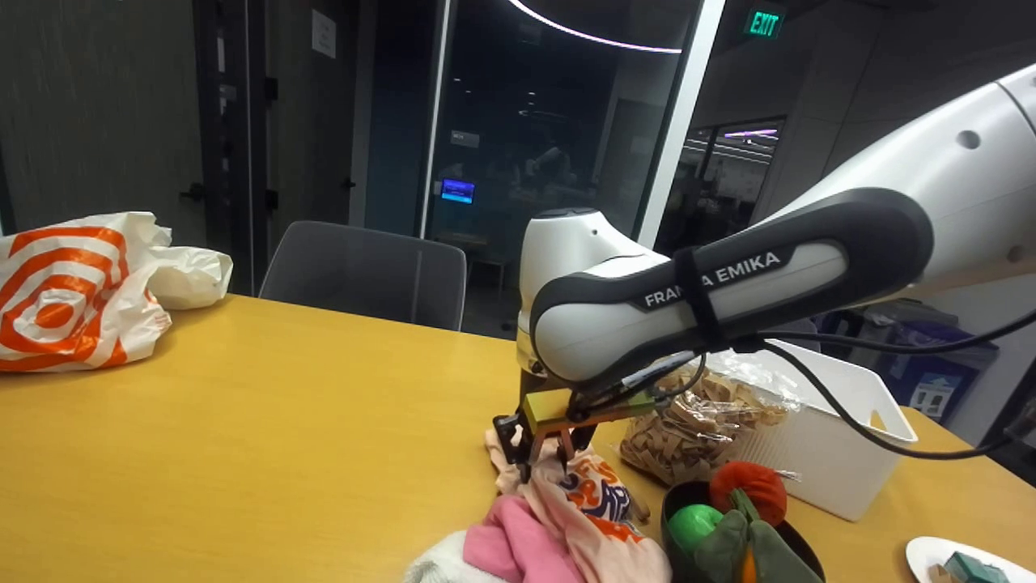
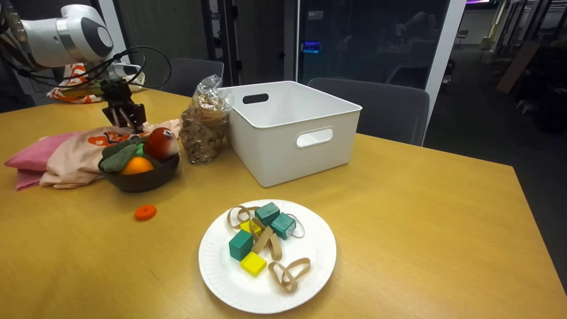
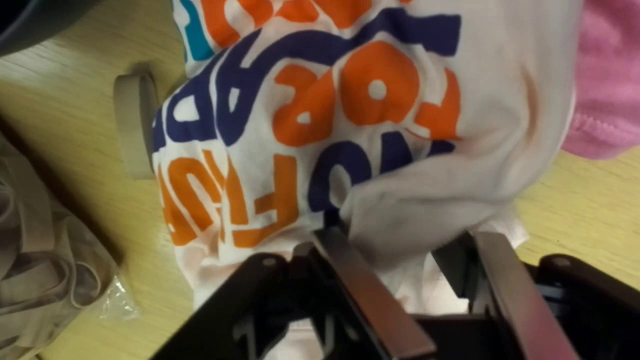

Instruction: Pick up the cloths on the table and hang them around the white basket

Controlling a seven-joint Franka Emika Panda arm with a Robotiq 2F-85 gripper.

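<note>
A dark glass wall [image 1: 558,105] stands behind the tan wooden table [image 1: 283,437]. The gripper [image 3: 395,243] points down at the end of the printed cloth [image 3: 340,125] farthest from the pink cloth [image 1: 524,538]. Its fingers [image 3: 372,300] stand apart with a raised fold between them; contact on both sides cannot be told. The fold is presumably chosen because a ridge can be pinched where flat fabric slips. The pink cloth lies against the printed cloth; beyond it is the white cloth [image 1: 450,561], only partly in view. The dark bowl [image 2: 141,180] sits close beside the printed cloth: keep clear to avoid dragging it. The bag of tan strips [image 2: 205,137] stands between the printed cloth and the white basket [image 2: 283,159], so the lift should clear it. The upright basket leaves its rim exposed for draping; hanging is not yet done.
</note>
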